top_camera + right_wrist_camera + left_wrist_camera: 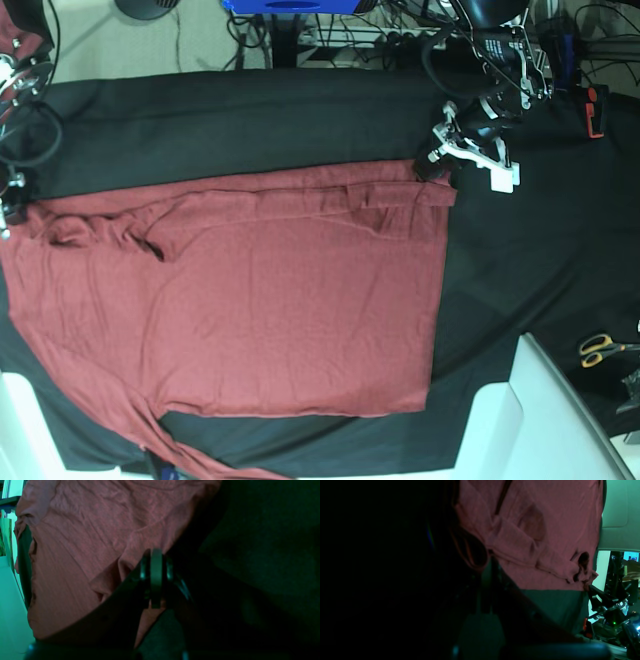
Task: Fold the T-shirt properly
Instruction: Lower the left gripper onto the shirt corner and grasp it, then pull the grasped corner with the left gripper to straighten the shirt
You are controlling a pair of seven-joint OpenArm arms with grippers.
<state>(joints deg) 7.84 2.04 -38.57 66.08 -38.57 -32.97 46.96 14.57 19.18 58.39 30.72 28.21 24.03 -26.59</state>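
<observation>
Now we see the T-shirt (pixel 260 300) spread across the black-draped counter (pixel 250 120) — left end effector (pixel 437 165) clamped on its upper-right corner, right end effector (pixel 12 205) pinching its upper-left edge.

black cloth sheet (pixel 250 120) covers table | scissors (pixel 603 349) with yellow handles at edge | white panel (pixel 545 420) near corner

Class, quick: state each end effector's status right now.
Left end effector: closed on the T-shirt.
Right end effector: closed on the T-shirt.
</observation>
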